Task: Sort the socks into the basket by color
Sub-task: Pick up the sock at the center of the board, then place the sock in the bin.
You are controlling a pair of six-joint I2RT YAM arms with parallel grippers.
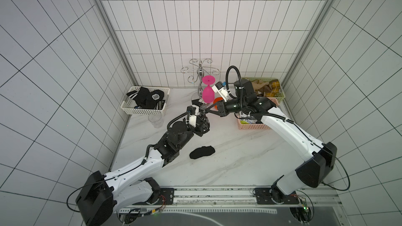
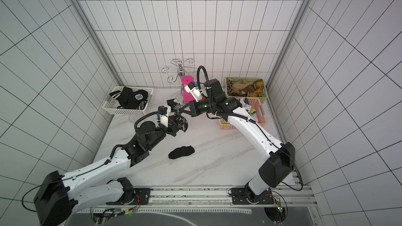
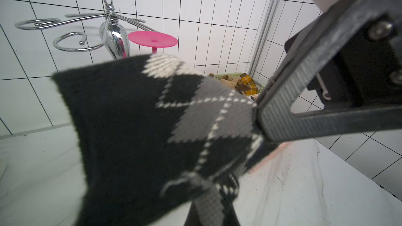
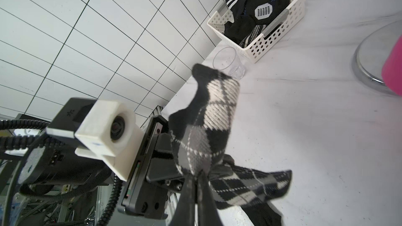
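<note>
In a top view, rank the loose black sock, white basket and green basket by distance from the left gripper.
1. Black sock, mid-table, just toward the robot from the left gripper.
2. White basket, far-left corner.
3. Green basket, far-right corner.

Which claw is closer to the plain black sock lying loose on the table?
Left. The left claw, shut on the argyle sock, hangs just beyond the black sock; the right claw, pinching the same argyle sock, is farther back.

Looked like a robot lab test cell: grid-lined wall panels [image 1: 195, 18] in aluminium posts [image 1: 109, 29] boxed a marble-print table [image 1: 239, 159], left arm [image 1: 134, 166] and right arm [image 1: 282, 127] bolted to a slotted rail [image 1: 217, 196] beside exposed wiring [image 1: 162, 200] and a bare circuit board [image 1: 305, 208].
</note>
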